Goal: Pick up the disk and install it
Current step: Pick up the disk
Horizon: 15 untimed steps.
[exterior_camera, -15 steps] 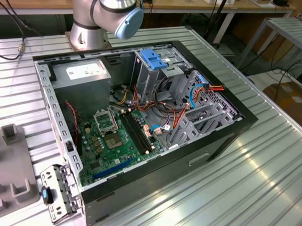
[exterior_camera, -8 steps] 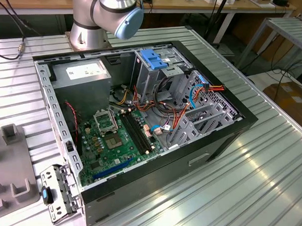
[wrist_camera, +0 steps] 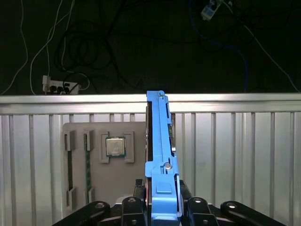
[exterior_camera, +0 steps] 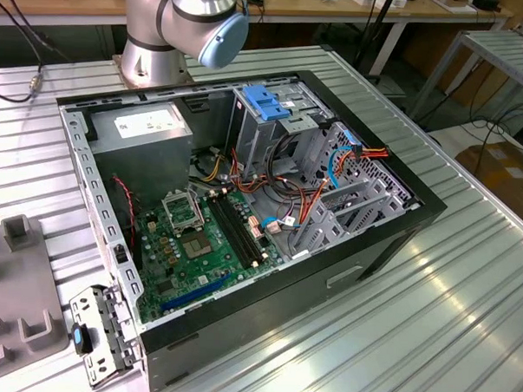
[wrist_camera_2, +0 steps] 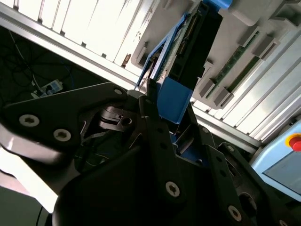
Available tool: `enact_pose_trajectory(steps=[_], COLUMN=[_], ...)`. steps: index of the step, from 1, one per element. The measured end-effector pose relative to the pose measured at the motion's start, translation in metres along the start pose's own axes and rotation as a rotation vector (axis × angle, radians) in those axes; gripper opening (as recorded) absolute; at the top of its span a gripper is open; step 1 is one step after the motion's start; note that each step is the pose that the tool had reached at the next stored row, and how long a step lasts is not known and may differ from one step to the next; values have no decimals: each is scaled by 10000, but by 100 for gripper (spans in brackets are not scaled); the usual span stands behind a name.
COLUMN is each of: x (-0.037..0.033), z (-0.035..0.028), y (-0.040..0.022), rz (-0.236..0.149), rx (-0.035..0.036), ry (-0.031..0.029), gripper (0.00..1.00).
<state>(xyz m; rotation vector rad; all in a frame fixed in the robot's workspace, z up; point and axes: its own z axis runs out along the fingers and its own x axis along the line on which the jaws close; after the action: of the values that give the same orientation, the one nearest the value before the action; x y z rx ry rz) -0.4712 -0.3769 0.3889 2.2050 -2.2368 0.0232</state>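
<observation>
The disk (wrist_camera: 162,141) looks like your typical metal drive in a bright blue plastic frame. My guess is it's stiff and a bit hefty for its size, and it won't enjoy knocks. The smooth faces could be slippery and the circuit-board side is the fragile part. I'd say the safest place to hold it is across the blue rails near one end, squeezing plastic rather than electronics.

That's pretty much what the tool (wrist_camera: 162,202) is doing. It's closed down narrow on the rail end of the disk, one black finger on each side. The drive stands edge-on out of the grip, up in the air and touching nothing else. In the second wrist view you get the same clamp from the side, with the tool (wrist_camera_2: 169,117) pinching the blue end of the disk (wrist_camera_2: 183,56).

Further out there's a grey parts tray (wrist_camera: 113,183) on the ribbed metal worktop (wrist_camera: 235,155), with a processor chip (wrist_camera: 115,147) sitting in one pocket. Past the worktop edge there's a dark floor with cables and a power strip (wrist_camera: 59,86).

In the exterior view the open computer case (exterior_camera: 389,245) lies on the worktop, its drive cage (exterior_camera: 272,144) topped by a light-blue latch plate (exterior_camera: 264,102).
</observation>
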Motion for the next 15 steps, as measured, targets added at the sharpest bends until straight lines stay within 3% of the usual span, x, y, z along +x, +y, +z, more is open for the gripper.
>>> enact_pose_trajectory(steps=[9, 15], x=[1, 3], z=[-110, -231], y=[-1, -2], rz=[4, 5], rx=[0, 0], ry=[0, -1], gripper=[37, 37])
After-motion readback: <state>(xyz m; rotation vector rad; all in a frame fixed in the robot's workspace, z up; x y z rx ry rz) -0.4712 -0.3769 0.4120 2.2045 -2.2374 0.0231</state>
